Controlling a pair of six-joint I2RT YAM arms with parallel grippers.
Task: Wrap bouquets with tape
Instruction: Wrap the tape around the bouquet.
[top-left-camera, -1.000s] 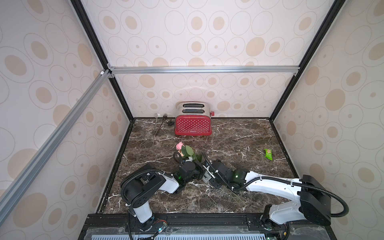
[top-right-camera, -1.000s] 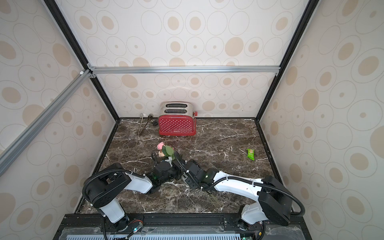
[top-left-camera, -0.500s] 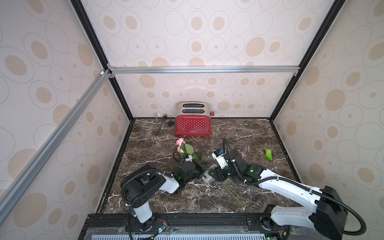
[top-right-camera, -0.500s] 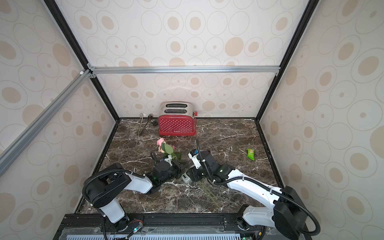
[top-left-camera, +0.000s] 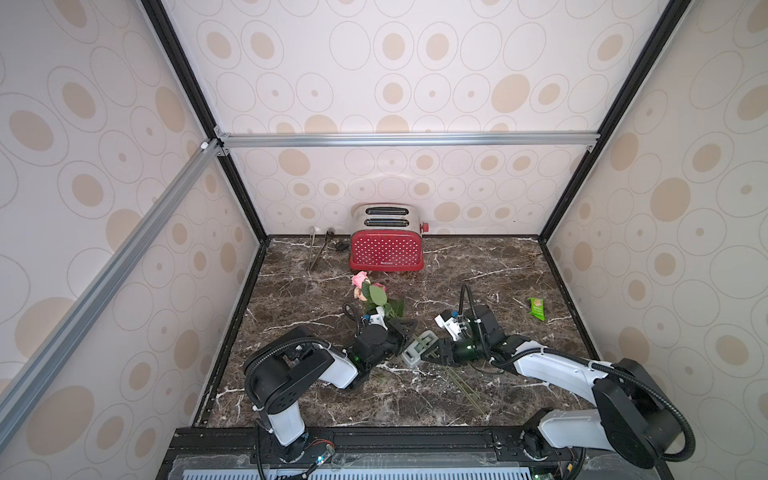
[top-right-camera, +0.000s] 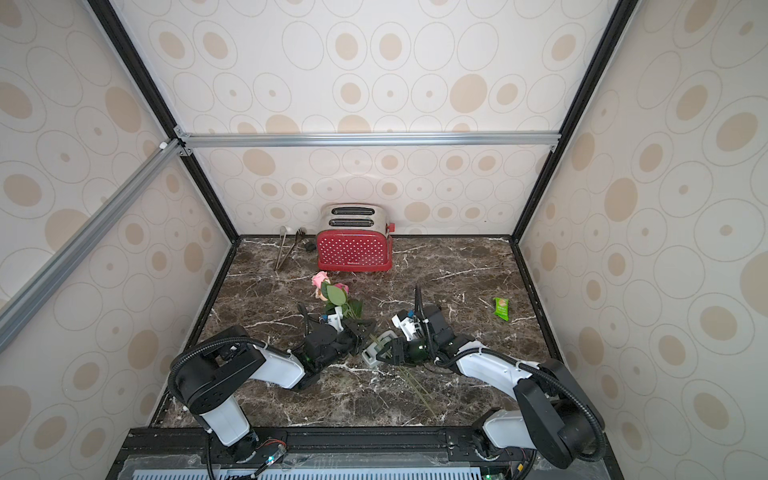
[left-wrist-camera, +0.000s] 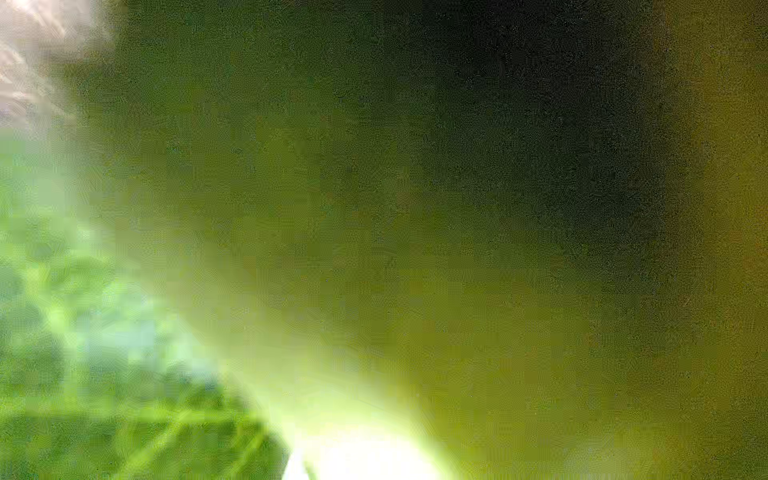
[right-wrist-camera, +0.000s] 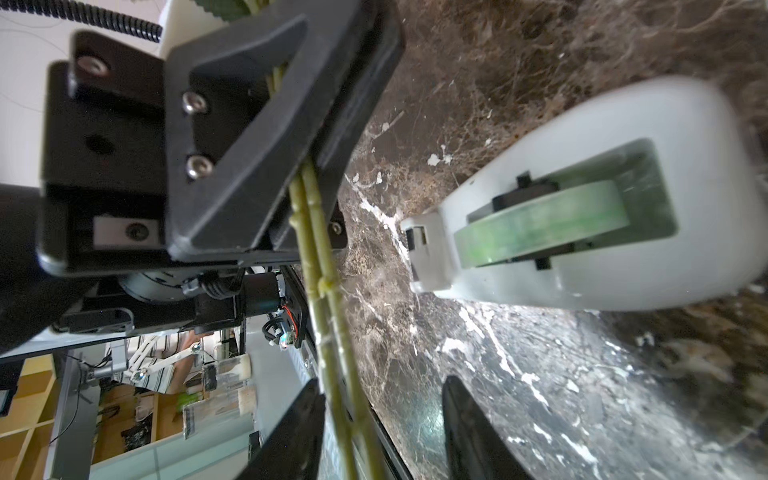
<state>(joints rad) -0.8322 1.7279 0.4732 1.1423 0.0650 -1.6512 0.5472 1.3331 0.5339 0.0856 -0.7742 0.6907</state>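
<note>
the right gripper (right-wrist-camera: 380, 397), jaws parted and empty, has dropped back beside the tape (top-left-camera: 417, 351) at its 3 o'clock while the left gripper (top-left-camera: 403, 332) stays clamped on the stems of the bouquets (top-left-camera: 376, 295), so pulling tape looks next.

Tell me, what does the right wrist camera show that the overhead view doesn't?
Only the right wrist view: the greenish roll inside the tape dispenser, the knobbly joints on the bouquet's stems, and a room with shelves beyond the marble table. Only a top view: the rose heads, the red toaster, metal utensils and a green packet. Both: the dispenser, the left gripper shut on the stems, the open right gripper near them, and the table.
</note>
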